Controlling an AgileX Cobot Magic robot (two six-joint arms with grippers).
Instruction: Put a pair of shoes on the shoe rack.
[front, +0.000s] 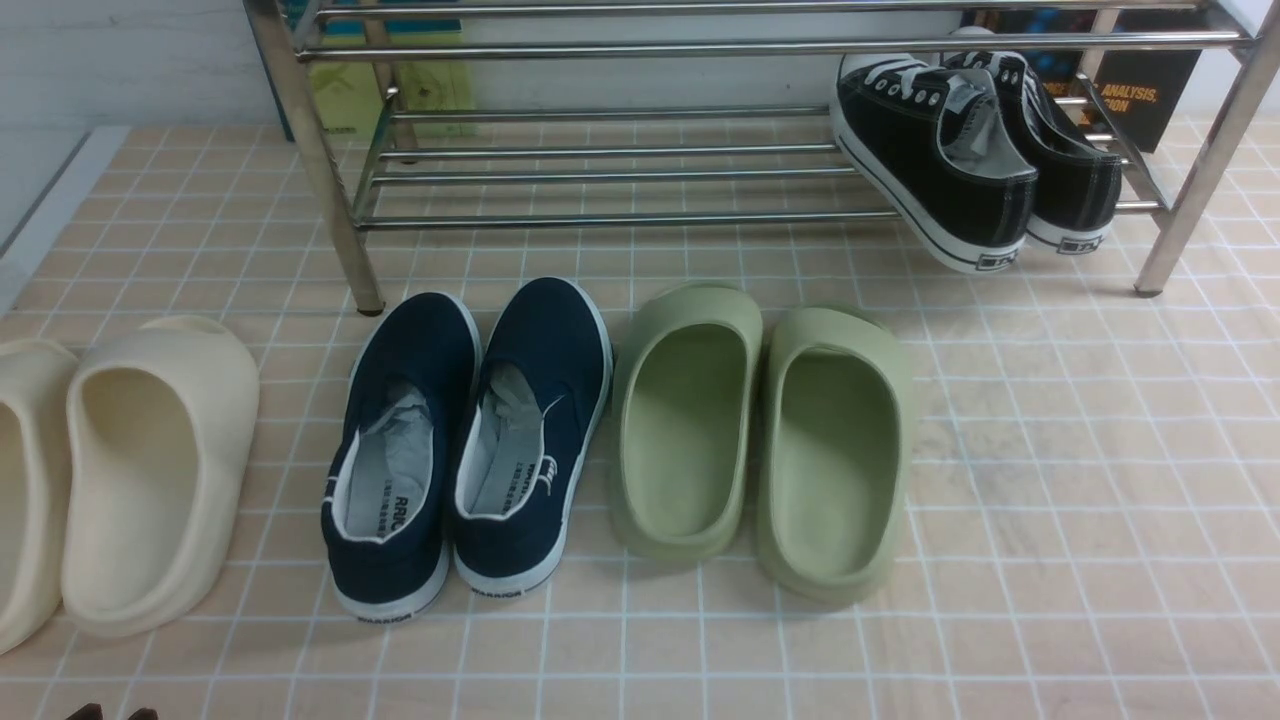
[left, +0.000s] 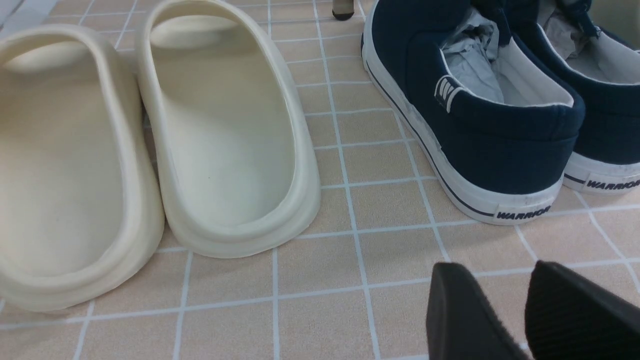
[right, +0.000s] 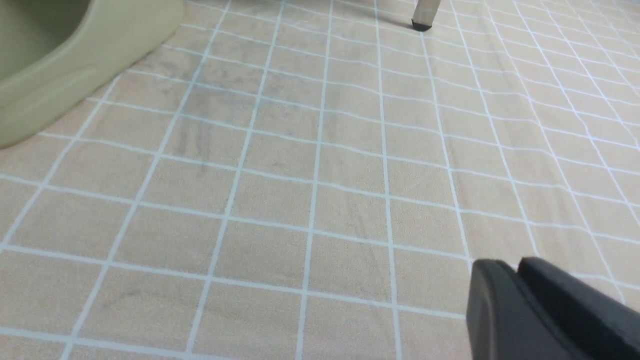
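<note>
The pair of shoes, two black lace-up sneakers (front: 935, 175) (front: 1075, 175) with white laces and soles, sits side by side at the right end of the shoe rack's (front: 600, 218) lowest tier. Their heels face me and hang over the front bar. The chrome rack spans the back of the front view. In the left wrist view my left gripper (left: 497, 270) is open and empty, low over the tiled floor, behind the heel of a navy shoe. My right gripper (right: 515, 267) is shut on nothing above bare tiles, well short of a rack leg (right: 422, 20).
On the floor in front of the rack lie cream foam slippers (front: 130, 470), navy slip-on shoes (front: 470, 440) and green foam slippers (front: 760, 440). Books (front: 1150, 90) stand behind the rack's right end. A green slipper's edge (right: 75, 60) is far from the right gripper.
</note>
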